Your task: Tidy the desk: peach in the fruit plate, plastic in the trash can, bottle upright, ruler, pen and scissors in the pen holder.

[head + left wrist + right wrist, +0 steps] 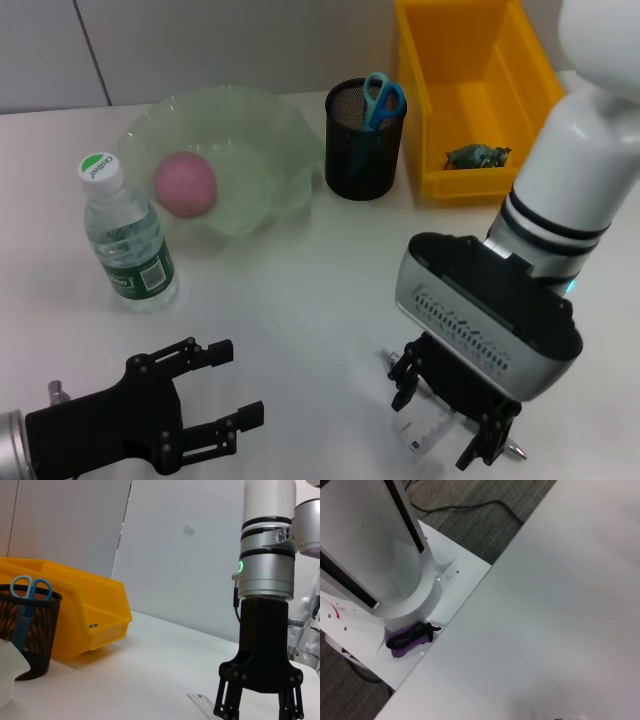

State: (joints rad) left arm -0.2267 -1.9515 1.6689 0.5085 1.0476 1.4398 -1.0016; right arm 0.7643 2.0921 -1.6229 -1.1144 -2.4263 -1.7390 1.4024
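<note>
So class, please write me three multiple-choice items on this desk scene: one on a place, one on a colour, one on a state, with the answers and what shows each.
1. Where is the peach?
A. in the green fruit plate
B. in the yellow bin
C. beside the pen holder

2. What colour are the handles of the scissors in the pen holder?
A. red
B. blue
C. black

3. How does the bottle stand?
A. on its side
B. upside down
C. upright, cap on

Answers:
1. A, the pink fruit lies inside the plate.
2. B, blue loops stick out of the black mesh cup.
3. C, its white cap is on top.

Extra note: the right claw is down over the clear ruler; the left claw is open nearby.
</note>
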